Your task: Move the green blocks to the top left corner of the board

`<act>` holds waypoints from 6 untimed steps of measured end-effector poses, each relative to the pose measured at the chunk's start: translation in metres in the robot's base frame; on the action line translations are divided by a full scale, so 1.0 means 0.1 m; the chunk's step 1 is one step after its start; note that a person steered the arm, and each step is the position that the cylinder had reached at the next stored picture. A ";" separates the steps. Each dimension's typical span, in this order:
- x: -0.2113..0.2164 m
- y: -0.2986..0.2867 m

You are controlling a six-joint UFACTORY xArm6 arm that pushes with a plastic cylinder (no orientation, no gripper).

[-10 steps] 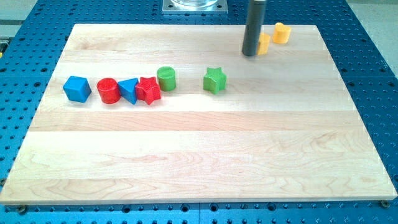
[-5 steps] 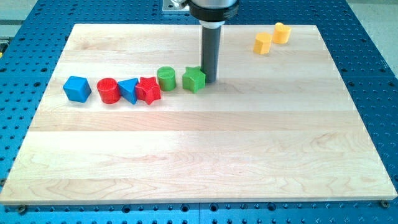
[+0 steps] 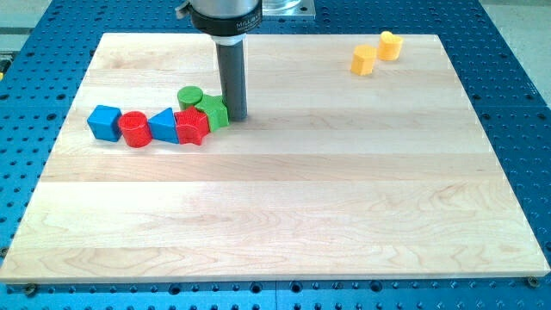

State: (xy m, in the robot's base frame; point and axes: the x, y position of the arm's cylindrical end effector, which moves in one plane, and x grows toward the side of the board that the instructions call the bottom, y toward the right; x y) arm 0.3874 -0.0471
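Note:
My tip (image 3: 235, 116) rests on the board just right of the green star (image 3: 213, 113) and touches it. The green star is pressed against the red star (image 3: 192, 127) and sits just below-right of the green cylinder (image 3: 190, 97). Both green blocks lie left of the board's middle, in its upper half. The red star abuts the blue triangle (image 3: 164, 126) on its left.
A red cylinder (image 3: 133, 129) and a blue cube (image 3: 105, 122) continue the row to the left. Two yellow blocks (image 3: 363, 60) (image 3: 390, 45) sit near the board's top right. The wooden board (image 3: 284, 215) lies on a blue perforated table.
My tip has swept left from the top right, pushing the green star left into the row. The green cylinder shifted up-left, and the red star, blue triangle and red cylinder slid left.

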 end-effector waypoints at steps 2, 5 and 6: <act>0.19 -0.32; -0.26 -0.74; -0.15 -1.00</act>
State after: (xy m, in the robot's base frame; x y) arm 0.3728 -0.1471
